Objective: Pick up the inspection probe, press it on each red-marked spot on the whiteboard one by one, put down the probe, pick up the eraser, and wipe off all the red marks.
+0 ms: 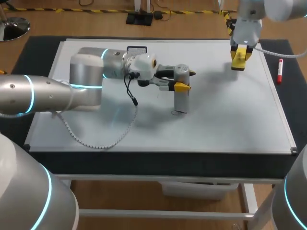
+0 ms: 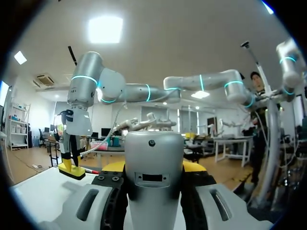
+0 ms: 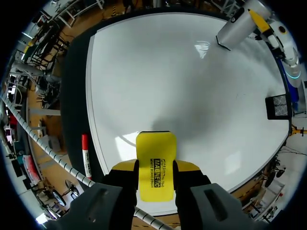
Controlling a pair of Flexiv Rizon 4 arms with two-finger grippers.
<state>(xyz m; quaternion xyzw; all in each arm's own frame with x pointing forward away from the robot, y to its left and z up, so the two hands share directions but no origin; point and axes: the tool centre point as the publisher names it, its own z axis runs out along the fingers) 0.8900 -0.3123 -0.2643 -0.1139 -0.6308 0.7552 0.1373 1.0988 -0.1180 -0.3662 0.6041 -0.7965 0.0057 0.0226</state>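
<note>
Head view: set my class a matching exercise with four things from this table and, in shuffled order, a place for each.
Things:
1. probe
2. eraser
3. red marker
4. dark square pad

Places:
A. on the dark mat beside the whiteboard
B. upright in the left gripper
C. at the whiteboard's far edge
D. held in the right gripper

Pairs: 1-B, 2-D, 3-A, 4-C.

High rear head view, 2 close wrist views (left level, right downward), whiteboard [image 1: 230, 110] in all 3.
</note>
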